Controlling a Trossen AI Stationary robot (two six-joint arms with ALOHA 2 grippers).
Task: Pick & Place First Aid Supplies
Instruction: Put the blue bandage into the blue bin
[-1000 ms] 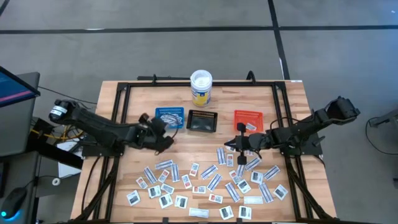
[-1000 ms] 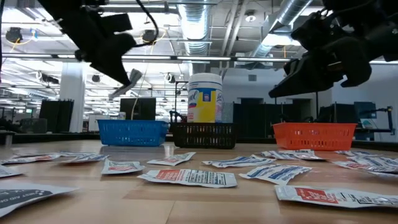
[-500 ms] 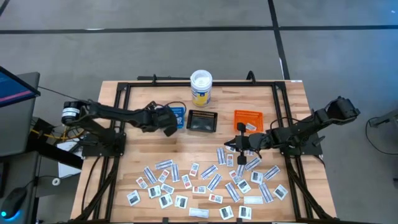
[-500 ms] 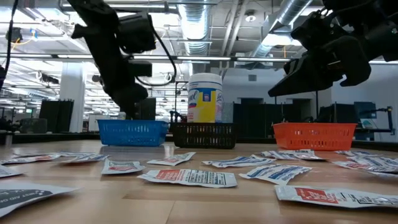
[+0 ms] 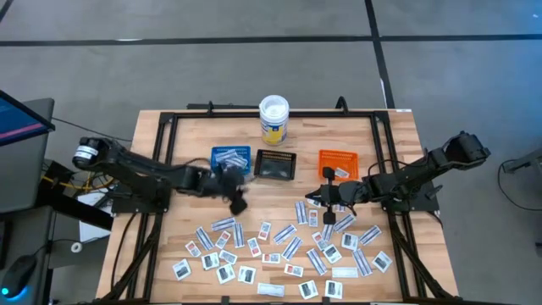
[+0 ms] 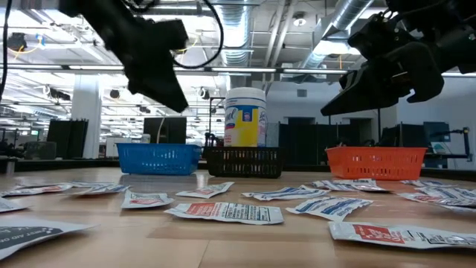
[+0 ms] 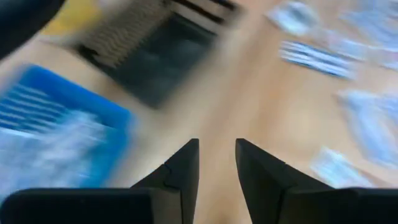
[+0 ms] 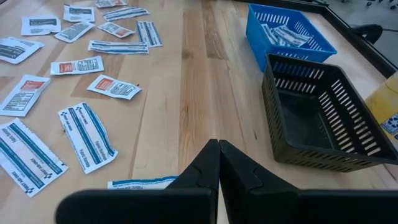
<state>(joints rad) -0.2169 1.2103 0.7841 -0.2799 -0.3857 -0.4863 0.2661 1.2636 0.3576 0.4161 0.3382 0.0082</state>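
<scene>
Your first aid packets (image 5: 288, 250) are lying scattered over the near half of the bench (image 5: 186, 135), with several in the blue tray (image 5: 230, 158). Your left pincer (image 5: 238, 203) is hanging spread and empty near that tray. Your right pincer (image 5: 312, 199) is waiting pressed together above the packets.

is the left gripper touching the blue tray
Apart. The left wrist view shows the left gripper open and empty over bare wood, the blue tray off to one side.
</scene>
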